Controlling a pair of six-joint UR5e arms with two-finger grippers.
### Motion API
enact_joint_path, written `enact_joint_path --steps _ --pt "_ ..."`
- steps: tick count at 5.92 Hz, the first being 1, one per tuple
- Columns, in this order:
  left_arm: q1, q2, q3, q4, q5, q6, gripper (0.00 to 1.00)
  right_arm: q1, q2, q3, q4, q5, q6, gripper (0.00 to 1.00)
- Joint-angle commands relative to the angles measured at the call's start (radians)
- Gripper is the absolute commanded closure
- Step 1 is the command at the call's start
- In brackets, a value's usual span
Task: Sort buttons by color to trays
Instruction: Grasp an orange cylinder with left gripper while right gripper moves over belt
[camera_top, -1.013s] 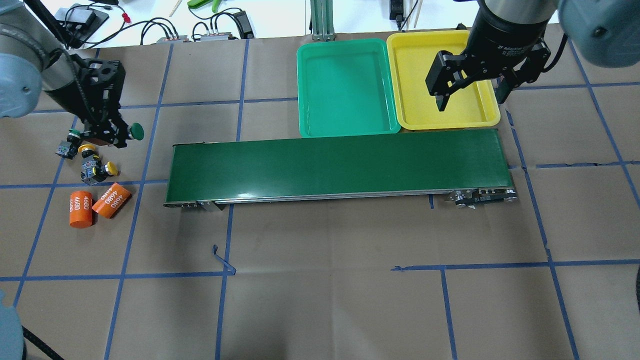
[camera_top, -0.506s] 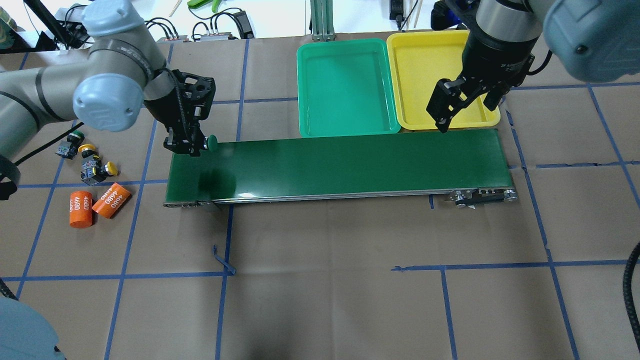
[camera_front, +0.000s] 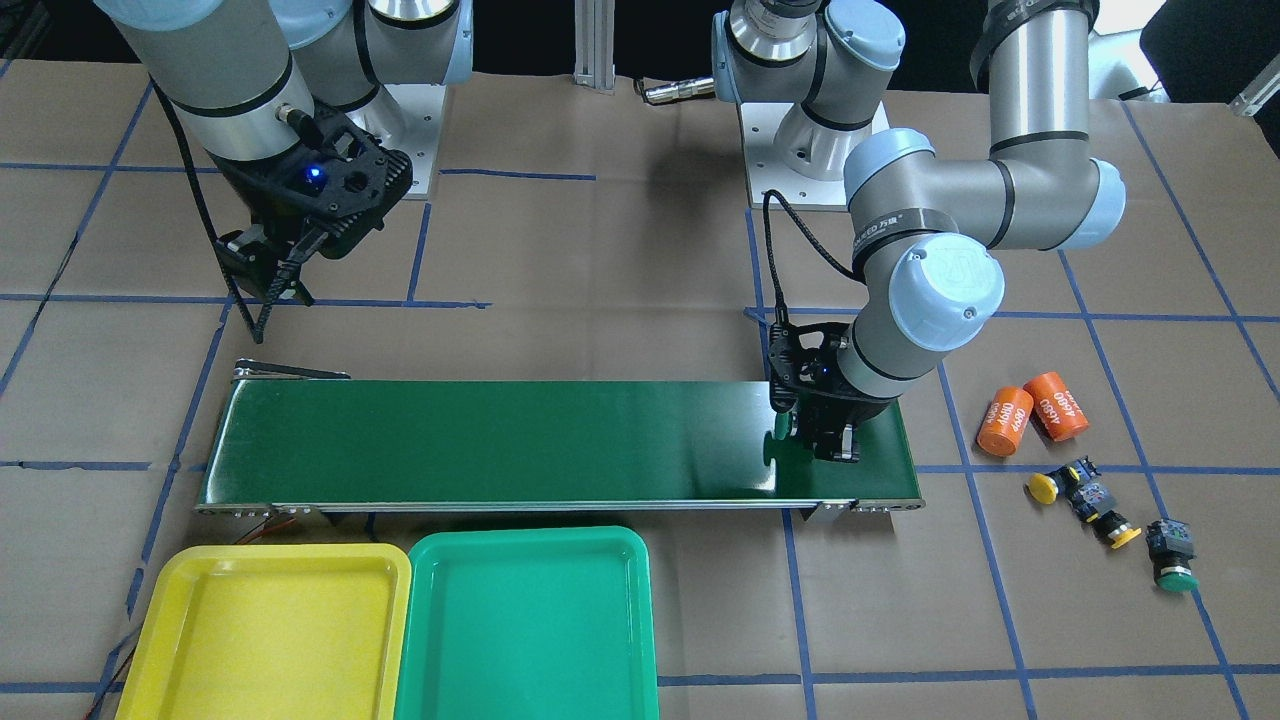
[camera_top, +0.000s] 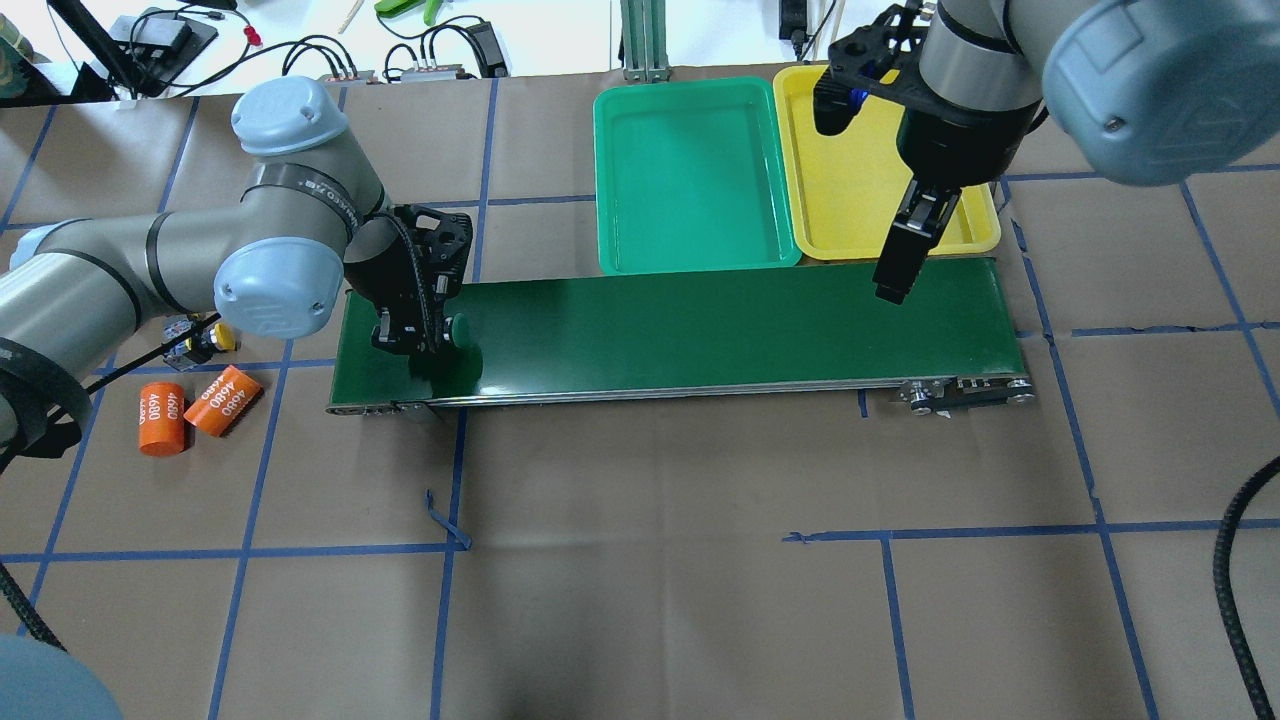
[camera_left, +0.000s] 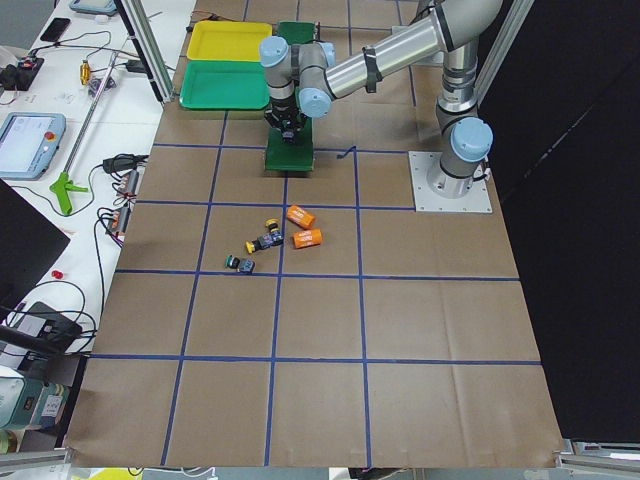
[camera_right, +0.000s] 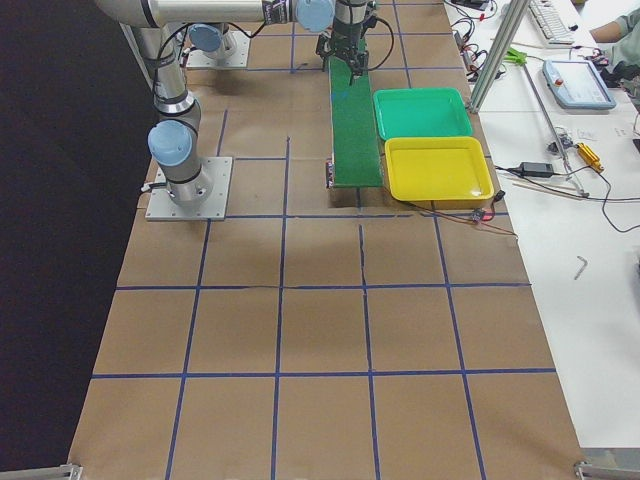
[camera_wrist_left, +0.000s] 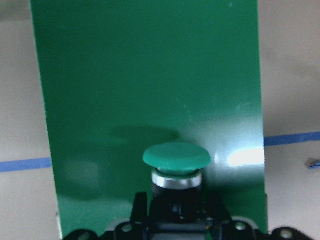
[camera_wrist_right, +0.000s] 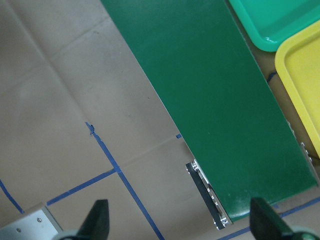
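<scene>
My left gripper (camera_top: 425, 338) is shut on a green button (camera_top: 461, 330), cap pointing sideways, low over the left end of the dark-green conveyor belt (camera_top: 700, 330). The left wrist view shows its green cap (camera_wrist_left: 176, 156) over the belt. In the front view the held button (camera_front: 772, 447) sits by the gripper (camera_front: 818, 440). Two yellow buttons (camera_front: 1043, 487) (camera_front: 1122, 535) and another green button (camera_front: 1172, 562) lie on the paper beyond the belt's end. The green tray (camera_top: 690, 170) and yellow tray (camera_top: 850, 150) are empty. My right gripper (camera_top: 893, 278) is open and empty above the belt's right end.
Two orange cylinders marked 4680 (camera_top: 160, 418) (camera_top: 222, 400) lie on the table near the loose buttons. The trays touch each other at the belt's far side. Cables and tools lie on the white bench behind the table.
My left gripper carried the green button from the button pile rightward and then lowered it over the belt's left end. My right gripper moved from above the yellow tray toward the belt's right end.
</scene>
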Motion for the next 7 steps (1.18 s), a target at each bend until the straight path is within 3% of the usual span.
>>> enact_joint_path --steps 1,4,7 --pt "0.049 0.015 0.015 -0.047 0.003 0.003 0.02 0.005 0.017 0.043 -0.088 0.001 -0.282 0.00" --pt "0.354 0.156 -0.007 -0.130 -0.002 -0.172 0.02 0.007 0.022 0.108 -0.271 0.002 -0.397 0.00" --pt "0.517 0.031 -0.076 0.052 -0.012 -0.342 0.03 0.005 0.037 0.119 -0.306 0.085 -0.396 0.00"
